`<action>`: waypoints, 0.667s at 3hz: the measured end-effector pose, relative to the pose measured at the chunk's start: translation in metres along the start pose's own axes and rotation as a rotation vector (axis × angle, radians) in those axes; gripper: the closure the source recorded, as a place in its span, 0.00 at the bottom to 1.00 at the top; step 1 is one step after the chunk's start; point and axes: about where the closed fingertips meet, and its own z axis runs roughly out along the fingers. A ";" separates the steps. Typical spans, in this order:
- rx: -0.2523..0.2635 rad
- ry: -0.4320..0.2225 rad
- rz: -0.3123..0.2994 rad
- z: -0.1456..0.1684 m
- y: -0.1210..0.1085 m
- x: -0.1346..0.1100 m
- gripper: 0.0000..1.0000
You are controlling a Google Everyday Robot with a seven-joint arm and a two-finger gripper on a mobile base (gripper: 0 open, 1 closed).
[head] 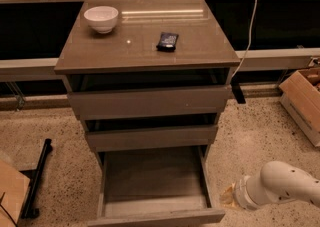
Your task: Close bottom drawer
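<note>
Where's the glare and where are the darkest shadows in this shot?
Camera view: a glare streak crosses the back of the cabinet top, behind the dark packet; slots above the top drawer and middle drawer are near black; the tray of the bottom drawer is dim but readable; the gripper, low right beside it, is evenly lit.
</note>
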 end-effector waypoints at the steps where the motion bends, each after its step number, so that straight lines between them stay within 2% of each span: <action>1: 0.000 0.000 0.000 0.000 0.000 0.000 1.00; 2: -0.010 -0.007 0.005 0.013 0.003 0.004 1.00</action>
